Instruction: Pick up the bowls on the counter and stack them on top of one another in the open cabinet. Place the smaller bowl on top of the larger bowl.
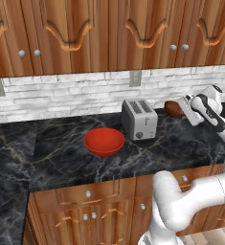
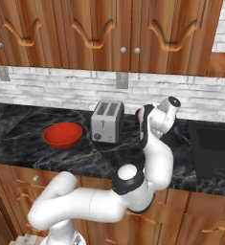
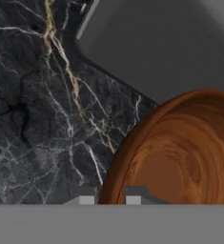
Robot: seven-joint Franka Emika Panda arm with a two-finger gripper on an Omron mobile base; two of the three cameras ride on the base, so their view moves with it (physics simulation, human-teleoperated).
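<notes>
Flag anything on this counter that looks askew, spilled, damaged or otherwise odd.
Nothing stands out. The red bowl sits upright on the counter beside the toaster, with no spill or breakage visible. The brown wooden bowl has its rim clamped between the end effector fingers; that is the grasp, not a fault.

The white arm rose from the base, bent at a dark elbow joint and reached forward and to the right, its wrist angled downward. The claw (image 3: 110, 196) was closed, its two small fingertips (image 3: 86, 196) standing close together, one on either side of the rim of the wooden bowl (image 3: 180, 152), pinching it. From the left base view the hand (image 1: 193, 109) pointed left toward that bowl.
</notes>
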